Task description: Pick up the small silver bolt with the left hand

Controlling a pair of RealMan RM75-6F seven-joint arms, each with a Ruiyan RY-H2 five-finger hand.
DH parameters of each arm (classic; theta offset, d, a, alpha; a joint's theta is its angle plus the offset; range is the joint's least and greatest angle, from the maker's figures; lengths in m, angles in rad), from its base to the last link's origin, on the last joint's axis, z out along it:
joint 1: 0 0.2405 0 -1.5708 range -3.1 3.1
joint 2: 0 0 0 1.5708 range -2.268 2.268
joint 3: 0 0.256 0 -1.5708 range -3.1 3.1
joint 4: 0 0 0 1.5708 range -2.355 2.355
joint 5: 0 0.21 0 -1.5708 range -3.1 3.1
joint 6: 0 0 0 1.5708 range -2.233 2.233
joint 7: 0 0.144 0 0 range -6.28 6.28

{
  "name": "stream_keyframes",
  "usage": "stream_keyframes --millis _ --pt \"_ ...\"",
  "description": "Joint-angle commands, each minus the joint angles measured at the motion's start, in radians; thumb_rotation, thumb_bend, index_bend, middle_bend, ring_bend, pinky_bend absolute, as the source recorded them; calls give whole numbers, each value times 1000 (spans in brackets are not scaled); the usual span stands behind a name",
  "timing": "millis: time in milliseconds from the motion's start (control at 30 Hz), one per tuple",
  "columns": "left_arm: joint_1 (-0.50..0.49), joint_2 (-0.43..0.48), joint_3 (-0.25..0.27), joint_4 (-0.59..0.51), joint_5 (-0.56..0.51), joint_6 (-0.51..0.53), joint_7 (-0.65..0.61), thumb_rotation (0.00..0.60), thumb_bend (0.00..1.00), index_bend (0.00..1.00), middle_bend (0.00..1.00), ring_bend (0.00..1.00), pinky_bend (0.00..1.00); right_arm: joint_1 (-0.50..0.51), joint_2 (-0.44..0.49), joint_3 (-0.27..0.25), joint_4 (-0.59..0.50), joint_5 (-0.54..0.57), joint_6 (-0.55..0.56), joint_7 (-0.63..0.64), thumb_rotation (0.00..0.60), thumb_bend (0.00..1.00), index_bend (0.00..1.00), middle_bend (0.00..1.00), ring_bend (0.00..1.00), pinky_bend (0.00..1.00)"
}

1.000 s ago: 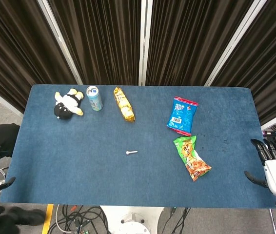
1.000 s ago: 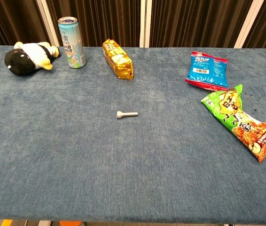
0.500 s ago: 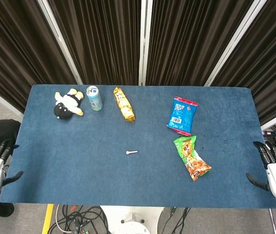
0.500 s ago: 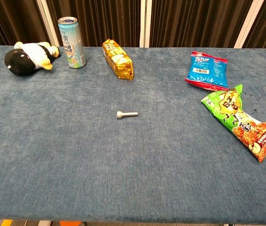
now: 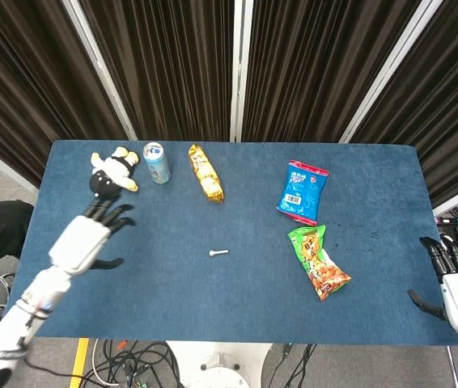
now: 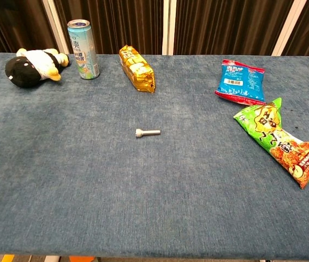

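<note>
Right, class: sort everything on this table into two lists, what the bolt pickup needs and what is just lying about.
Needed for the job:
bolt
left hand

Just lying about:
plush toy
can
gold packet
blue packet
green packet
right hand, off the table's edge

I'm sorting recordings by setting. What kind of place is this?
Probably a robot test lab, not a home. A blue-covered table stands before dark curtains on metal poles, cables lie loose on the floor below it, and unrelated props, such as a bolt and snack bags, are spaced out on it.
</note>
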Motion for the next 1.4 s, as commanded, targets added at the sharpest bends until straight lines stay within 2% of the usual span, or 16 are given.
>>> stream_keyframes --millis 33,300,433,633,767,1033,1400 --pt "-124 -97 -47 9 -97 -141 -21 600 92 321 156 25 0 -2 4 1 -8 5 -1 -10 600 113 81 101 0 0" --pt "-281 -284 -80 113 -324 -272 132 600 174 349 156 24 0 7 6 6 -18 16 -21 -22 600 112 81 101 0 0" --pt "-348 -364 -71 172 -449 -304 240 600 204 394 156 24 0 12 9 11 -19 23 -30 -21 600 113 81 101 0 0" --pt "-435 -448 -52 233 -645 -303 393 600 230 396 142 2 0 15 9 11 -14 29 -40 -12 600 113 81 101 0 0" --pt "-490 -480 -33 257 -748 -296 482 600 252 393 123 0 0 14 10 12 -12 31 -40 -10 600 113 81 101 0 0" --pt "-582 -513 -13 282 -934 -306 556 600 263 345 79 0 0 8 11 11 -7 32 -35 -2 600 113 81 101 0 0" --pt "-662 -541 32 312 -1055 -324 583 600 264 343 78 0 0 4 13 10 -5 36 -34 3 600 113 81 100 0 0"
